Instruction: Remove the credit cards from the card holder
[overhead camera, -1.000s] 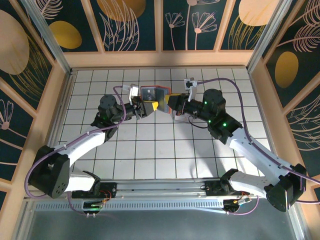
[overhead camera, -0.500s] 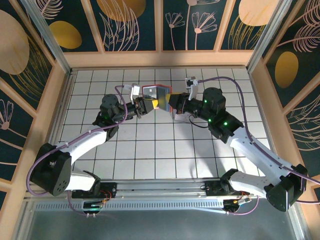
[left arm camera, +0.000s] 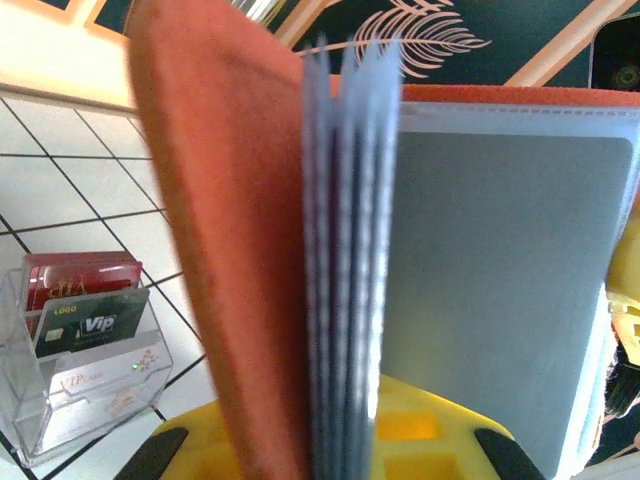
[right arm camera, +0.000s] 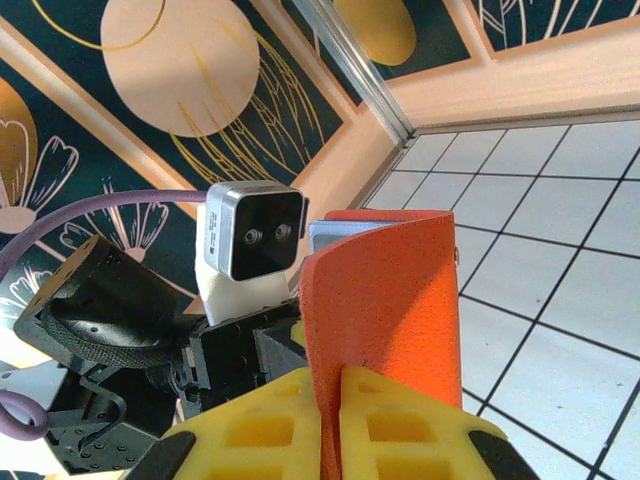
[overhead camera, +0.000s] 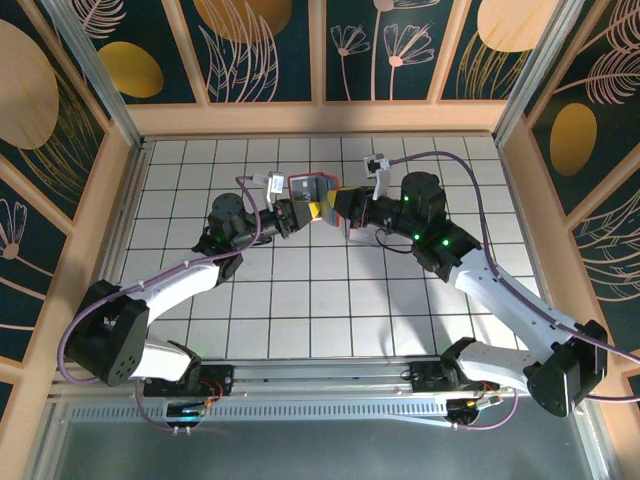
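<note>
Yellow fingers of the right gripper are pressed together on the lower edge of one orange cover of the card holder, which stands upright between them. Opposite, the left gripper has its own yellow fingers pinched shut on the holder's other half, at the orange cover and the blue-grey sleeves (whether every leaf is caught I cannot tell). From above, the holder is held up half open between the two grippers, over the far middle of the white tiled table. A clear box with red and green cards stands on the tiles nearby.
</note>
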Motion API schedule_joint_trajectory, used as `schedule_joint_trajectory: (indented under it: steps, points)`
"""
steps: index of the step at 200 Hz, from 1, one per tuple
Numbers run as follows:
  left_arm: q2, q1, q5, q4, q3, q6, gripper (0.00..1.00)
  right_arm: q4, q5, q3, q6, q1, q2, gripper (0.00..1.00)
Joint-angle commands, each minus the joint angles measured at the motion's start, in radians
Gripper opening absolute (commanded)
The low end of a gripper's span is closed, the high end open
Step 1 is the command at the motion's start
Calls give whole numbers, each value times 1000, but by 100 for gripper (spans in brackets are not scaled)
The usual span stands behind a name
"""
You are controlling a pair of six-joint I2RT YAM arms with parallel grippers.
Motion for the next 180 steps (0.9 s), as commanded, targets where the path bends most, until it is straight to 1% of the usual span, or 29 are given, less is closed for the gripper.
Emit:
schedule_joint_trajectory:
  steps: [1,44,84,127,164,180]
  points:
    - [-8,-9,-2,52,-23,-29,0,46,-79,23,2,3,-6,0]
    - [-19,-8,61,59,-33,-32,0,68,-85,3,-3,-1,-25,0]
    - [4,-9,90,103,-25,-61,0,73,-79,2,-3,-8,-25,0]
    - [22,-8,105,170,-33,-93,0,62,-65,-3,14,-31,-31,6]
    - [24,-8,117,202,-26,-111,0,140,-137,-39,65,-64,-38,9]
    - [26,-8,124,218,-27,-118,0,153,-148,-43,76,-65,-33,11]
